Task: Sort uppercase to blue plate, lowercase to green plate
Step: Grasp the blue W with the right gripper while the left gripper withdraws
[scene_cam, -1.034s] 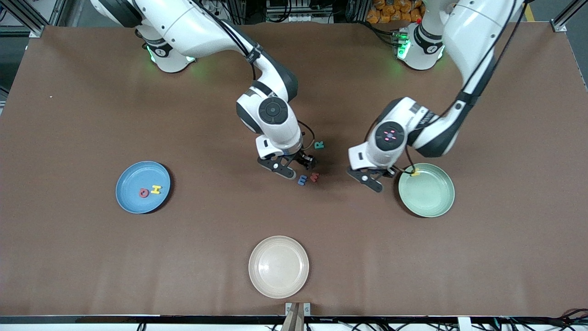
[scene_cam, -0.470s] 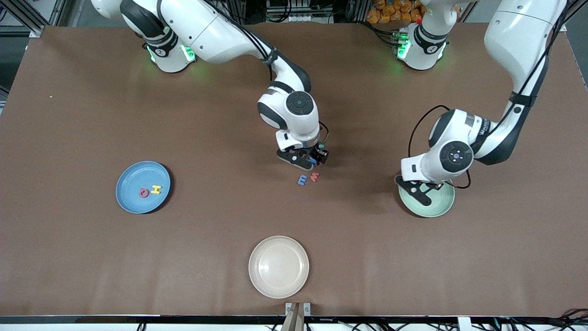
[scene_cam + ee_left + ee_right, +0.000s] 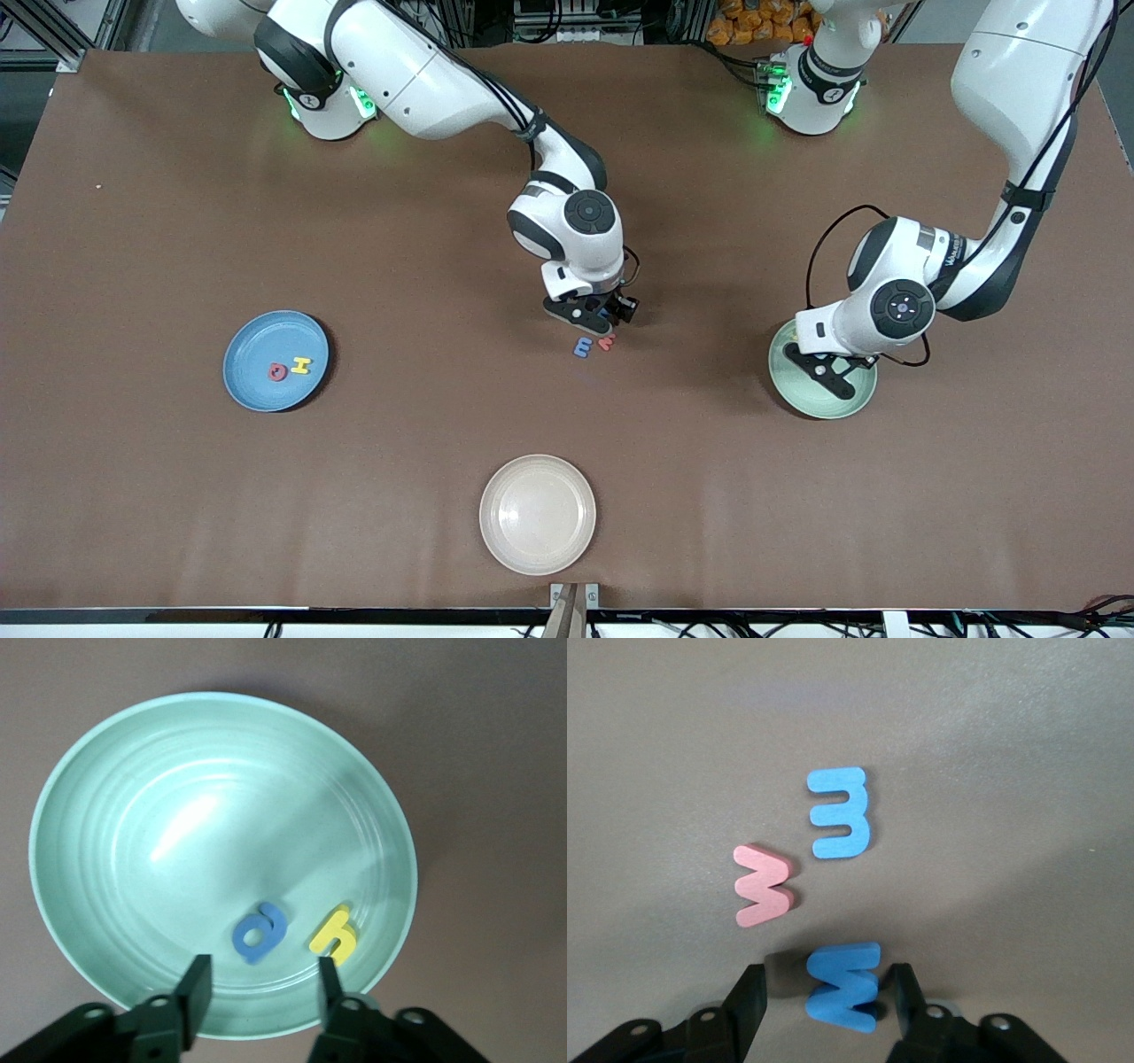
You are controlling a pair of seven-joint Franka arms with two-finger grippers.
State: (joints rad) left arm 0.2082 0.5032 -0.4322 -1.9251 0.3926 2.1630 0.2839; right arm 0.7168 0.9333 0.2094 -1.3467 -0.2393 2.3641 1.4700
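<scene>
My left gripper hangs with jaws apart over the green plate, where yellow h and blue a lie. My right gripper, also apart, straddles the blue W mid-table. The blue plate holds two; blue m, red letter remain

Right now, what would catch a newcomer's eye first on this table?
Two white arms reach over the brown table. The right end effector is down at mid-table, fingers either side of a blue W, with a blue m and a red letter beside it. The left end effector hangs open over the green plate, which holds a blue a and a yellow h.
</scene>
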